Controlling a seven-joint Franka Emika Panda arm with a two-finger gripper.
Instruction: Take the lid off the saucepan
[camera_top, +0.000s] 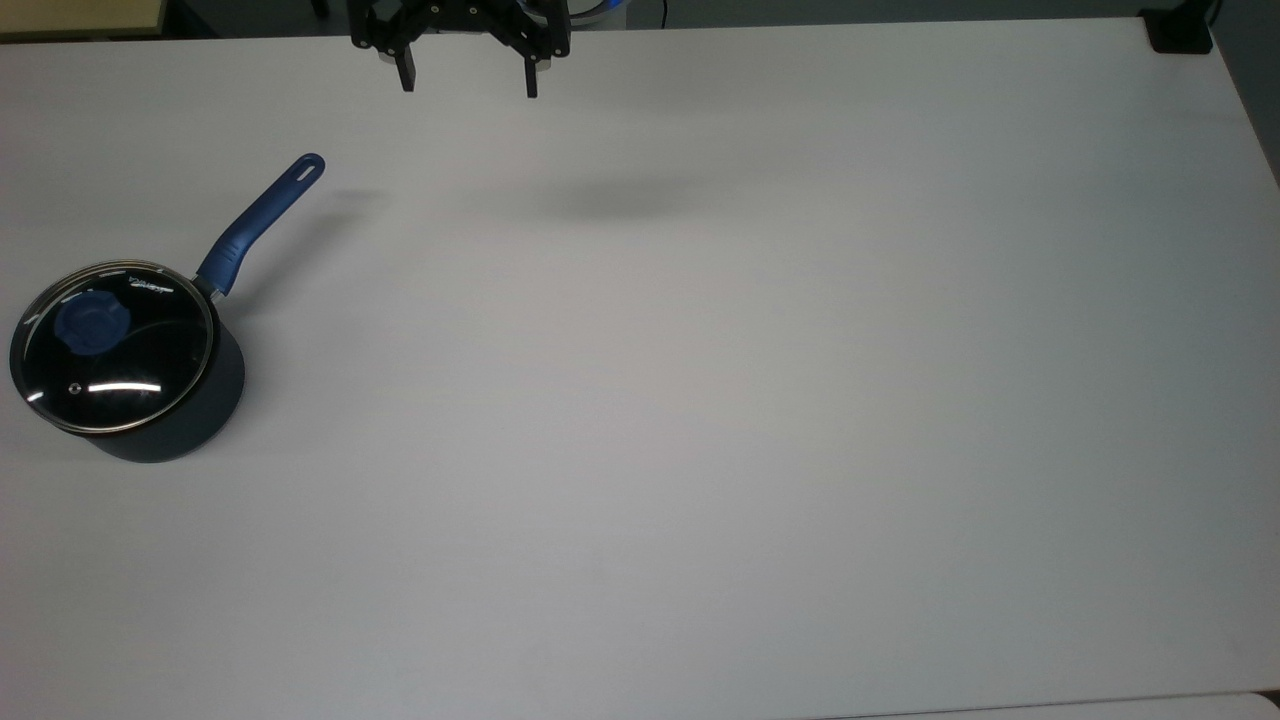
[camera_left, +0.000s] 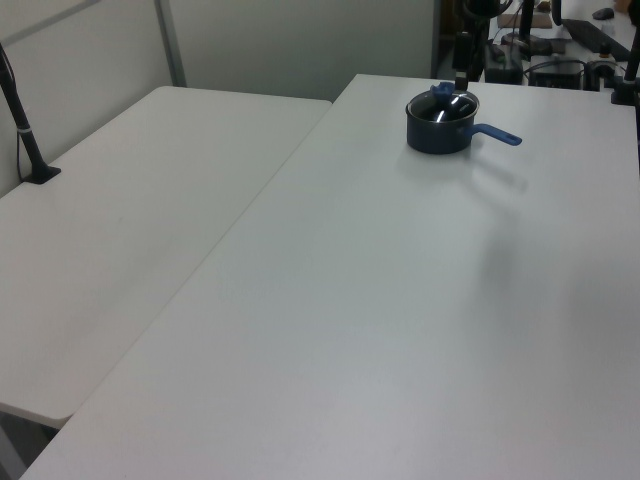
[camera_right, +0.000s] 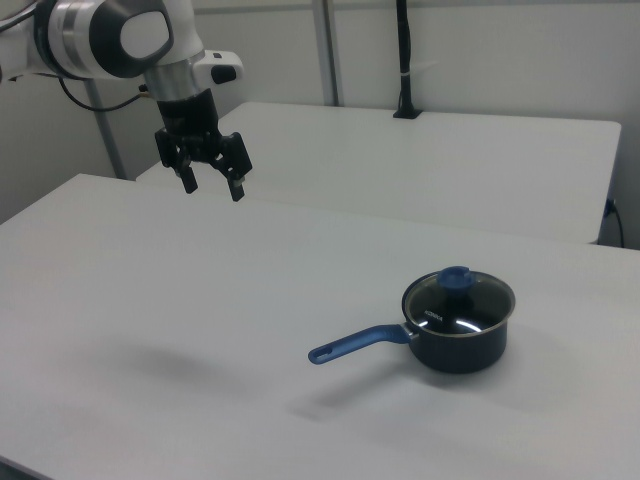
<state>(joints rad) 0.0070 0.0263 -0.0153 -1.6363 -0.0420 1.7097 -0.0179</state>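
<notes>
The dark navy saucepan (camera_top: 175, 425) stands at the top view's left on the white table, its long blue handle (camera_top: 262, 222) pointing up and right. The clear glass lid (camera_top: 112, 345) with its blue scalloped knob (camera_top: 92, 322) rests on the pan. The saucepan (camera_right: 460, 350) and lid (camera_right: 459, 297) sit at the right view's right; the saucepan (camera_left: 440, 135) is far back in the left view. My gripper (camera_top: 468, 85) hangs open high above the table at the top view's upper edge, far from the pan. In the right view the gripper (camera_right: 212, 185) is at upper left, holding nothing.
The white table (camera_top: 700, 400) stretches wide to the top view's right of the pan. A second white table (camera_left: 130, 220) adjoins in the left view's left. A black pole mount (camera_right: 404, 60) stands on the far table in the right view.
</notes>
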